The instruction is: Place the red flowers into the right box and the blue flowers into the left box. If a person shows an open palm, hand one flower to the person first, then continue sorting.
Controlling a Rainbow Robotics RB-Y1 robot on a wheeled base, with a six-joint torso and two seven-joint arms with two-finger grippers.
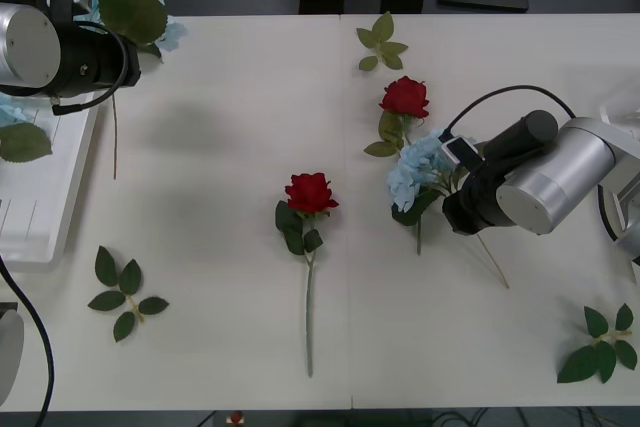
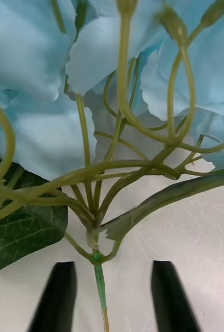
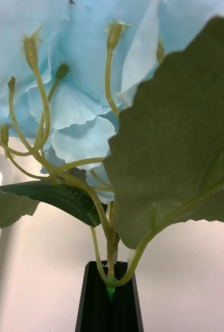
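Already the left pincer (image 3: 110,301), at the front view's ten o'clock, pinches the stem of a fluffy pale-blue hydrangea head with big green leaves (image 1: 128,7), held aloft above the far end of the shallow white ribbed plastic left box (image 1: 40,197), presumably so it can be lowered inside. Its arm reaches forward along the table's (image 1: 220,147) left edge, fingers pressed together on the green stem base.

At three o'clock, the right pincer (image 2: 112,293) is spread, its black fingers (image 2: 57,295) straddling the thin stem of another blue hydrangea (image 1: 420,172) lying flat on the white table, likely lined up for a grasp just under the bloom. That arm angles in low from the right.

Two red artificial roses lie nearby, one (image 1: 404,97) just beyond that hydrangea, one (image 1: 310,192) at centre.
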